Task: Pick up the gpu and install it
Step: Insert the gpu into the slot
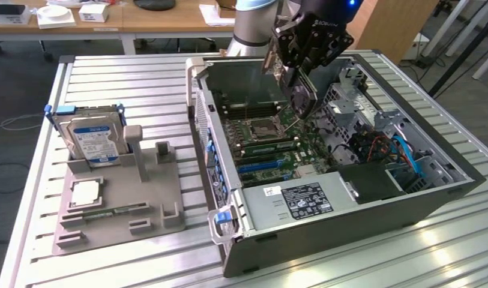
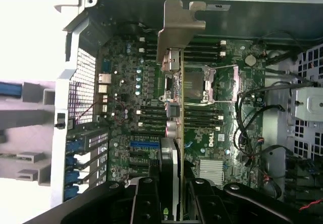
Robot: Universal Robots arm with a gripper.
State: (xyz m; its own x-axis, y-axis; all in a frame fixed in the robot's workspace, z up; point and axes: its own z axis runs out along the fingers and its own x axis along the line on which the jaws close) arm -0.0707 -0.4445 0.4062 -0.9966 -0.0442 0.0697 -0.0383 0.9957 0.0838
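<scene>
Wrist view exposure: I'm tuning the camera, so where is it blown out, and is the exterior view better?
Wrist view: outside the computer case is washed out white; the motherboard behind the gpu reads fine. Exterior view: even light across the table.

White "DELL" lettering stands on the motherboard (image 2: 212, 142), and "ROBOTIQ" on the hand's (image 1: 296, 71) black body.

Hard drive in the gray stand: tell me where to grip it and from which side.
Pinch the hard drive across its flat faces near the top edge, coming from above: it stands on edge in the stand, upper half exposed.
</scene>
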